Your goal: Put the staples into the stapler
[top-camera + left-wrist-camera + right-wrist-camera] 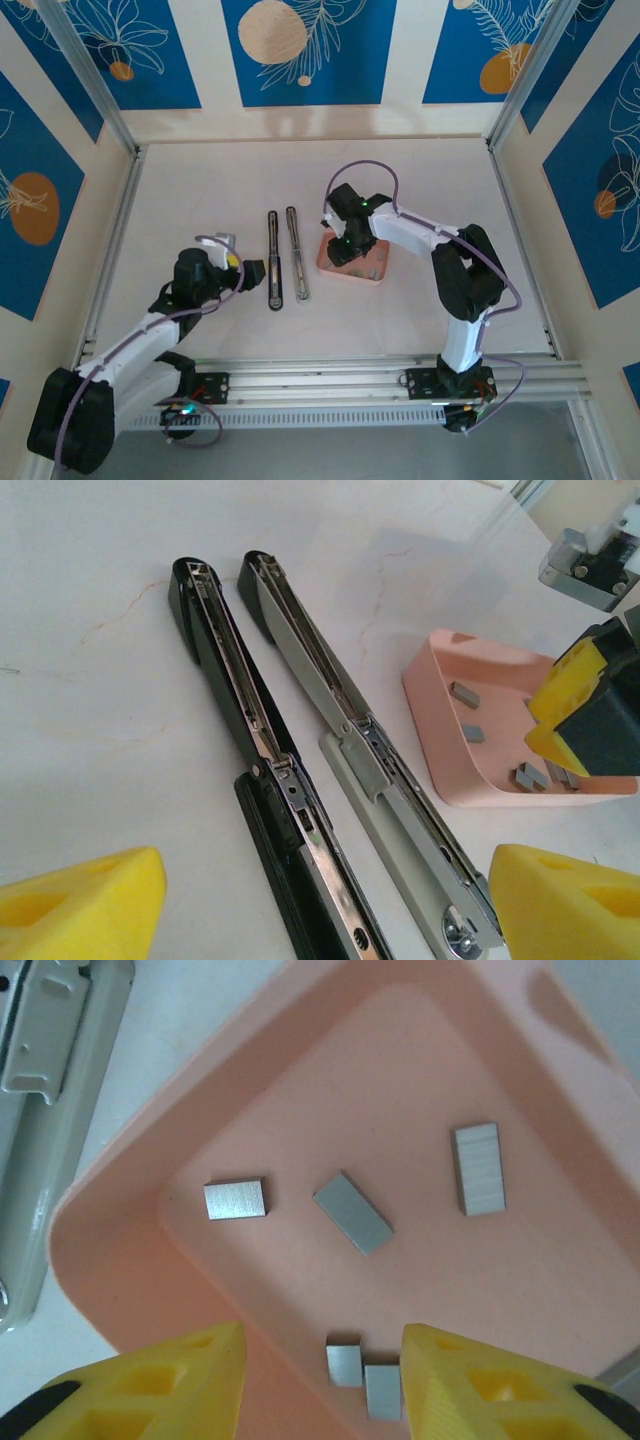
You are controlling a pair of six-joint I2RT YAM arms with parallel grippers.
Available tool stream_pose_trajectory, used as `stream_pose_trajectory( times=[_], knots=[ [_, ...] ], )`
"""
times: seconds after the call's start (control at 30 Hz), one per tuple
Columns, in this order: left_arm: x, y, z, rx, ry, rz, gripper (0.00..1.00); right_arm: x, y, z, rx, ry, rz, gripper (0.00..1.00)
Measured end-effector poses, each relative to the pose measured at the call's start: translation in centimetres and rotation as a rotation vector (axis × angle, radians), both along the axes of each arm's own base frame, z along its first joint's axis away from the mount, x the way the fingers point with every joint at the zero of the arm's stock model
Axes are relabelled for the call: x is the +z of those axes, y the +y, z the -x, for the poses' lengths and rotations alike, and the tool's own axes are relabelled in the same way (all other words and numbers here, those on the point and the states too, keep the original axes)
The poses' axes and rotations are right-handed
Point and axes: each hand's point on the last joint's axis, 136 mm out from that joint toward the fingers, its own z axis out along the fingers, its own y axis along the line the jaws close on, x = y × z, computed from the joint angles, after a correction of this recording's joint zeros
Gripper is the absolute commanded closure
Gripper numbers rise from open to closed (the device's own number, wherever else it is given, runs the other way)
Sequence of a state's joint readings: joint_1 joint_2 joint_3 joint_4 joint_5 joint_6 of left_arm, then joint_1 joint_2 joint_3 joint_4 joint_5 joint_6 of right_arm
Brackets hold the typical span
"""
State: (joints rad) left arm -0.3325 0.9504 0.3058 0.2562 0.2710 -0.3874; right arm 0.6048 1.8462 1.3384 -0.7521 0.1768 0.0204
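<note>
The right gripper [322,1370], wrist pitched straight down, hovers parted and empty over the pink tray [110,1260], with loose staples [352,1212] beneath. At its nine o'clock in the top view the stapler [296,255] lies opened flat, long axis twelve to six, a black stapler [274,260] alongside. The left gripper [255,275], spread wide and empty, sits at eight o'clock of that.
</note>
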Motion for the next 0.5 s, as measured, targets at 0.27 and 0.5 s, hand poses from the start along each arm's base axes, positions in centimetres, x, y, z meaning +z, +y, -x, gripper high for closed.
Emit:
stream_pose_trajectory(
  times=[0.27,0.5],
  knots=[
    [-1.1,0.4,-0.9,0.063,0.047,0.017,0.17,-1.0,0.9,-0.9,0.12,0.005,-0.018,0.55],
    [-1.5,0.7,-1.1,0.084,0.055,0.003,0.18,-2.1,1.7,-1.7,0.176,0.005,-0.028,0.55]
  ],
)
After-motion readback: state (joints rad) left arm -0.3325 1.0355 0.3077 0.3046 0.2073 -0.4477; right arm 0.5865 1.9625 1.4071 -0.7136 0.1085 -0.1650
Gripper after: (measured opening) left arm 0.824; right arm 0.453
